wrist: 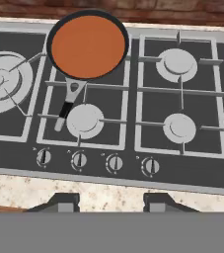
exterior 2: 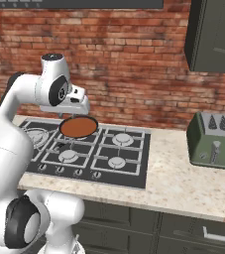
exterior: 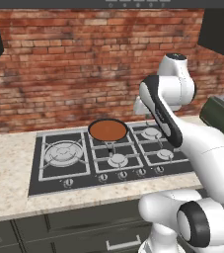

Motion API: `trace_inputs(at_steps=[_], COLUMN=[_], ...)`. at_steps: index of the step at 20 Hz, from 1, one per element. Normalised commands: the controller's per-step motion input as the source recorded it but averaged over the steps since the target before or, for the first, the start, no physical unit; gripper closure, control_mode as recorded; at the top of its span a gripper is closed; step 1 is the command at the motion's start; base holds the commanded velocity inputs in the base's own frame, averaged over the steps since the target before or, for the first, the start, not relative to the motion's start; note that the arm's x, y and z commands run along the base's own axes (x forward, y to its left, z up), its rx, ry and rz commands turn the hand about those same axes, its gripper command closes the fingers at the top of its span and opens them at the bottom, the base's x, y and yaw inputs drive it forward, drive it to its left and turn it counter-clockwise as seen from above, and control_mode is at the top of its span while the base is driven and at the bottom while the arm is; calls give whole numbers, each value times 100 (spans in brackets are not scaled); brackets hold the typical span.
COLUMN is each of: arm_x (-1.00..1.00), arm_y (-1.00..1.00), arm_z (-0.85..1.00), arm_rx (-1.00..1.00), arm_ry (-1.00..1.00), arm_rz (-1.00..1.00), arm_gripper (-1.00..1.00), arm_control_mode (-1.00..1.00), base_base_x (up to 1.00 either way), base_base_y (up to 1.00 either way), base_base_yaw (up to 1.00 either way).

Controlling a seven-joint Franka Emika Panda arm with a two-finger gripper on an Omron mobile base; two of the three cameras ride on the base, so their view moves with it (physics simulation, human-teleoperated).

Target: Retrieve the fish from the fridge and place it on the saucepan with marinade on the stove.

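Note:
The black saucepan [wrist: 66, 101] sits on the rear middle burner of the stove [wrist: 153, 106], its short handle pointing toward the knobs. A flat reddish-brown marinade [wrist: 88, 45] fills it, with nothing lying on top. My gripper [wrist: 111, 202] hovers above the stove's front edge, looking down, open with nothing between its two fingertips. From the base views the saucepan [exterior: 90, 129] [exterior 2: 61, 128] lies just below and beyond my hand [exterior 2: 77, 105]. The fish and the fridge are out of view.
A green toaster [exterior 2: 213, 141] [exterior: 222, 116] stands on the counter right of the stove. A dark wall cabinet [exterior 2: 213, 34] hangs above it. A brick wall backs the counter. Dark drawers run under the speckled countertop [exterior: 10, 168].

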Motion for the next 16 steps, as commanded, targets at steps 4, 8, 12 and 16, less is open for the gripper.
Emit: trace_inputs(at_steps=[4, 8, 12, 16], arm_x=[-46, -68, -67, -74], arm_y=[-6, -13, -10, -2], arm_z=[0, 0, 0, 0], arm_rx=[1, 1, 0, 0], arm_ry=[-10, -14, -14, -26], arm_rz=[-1, -4, -4, -2], arm_gripper=[-100, -100, -100, -100], arm_control_mode=[-100, -100, -100, -100], base_base_x=[0, 0, 0, 0], base_base_y=[0, 0, 0, 0], base_base_yaw=[0, 0, 0, 0])
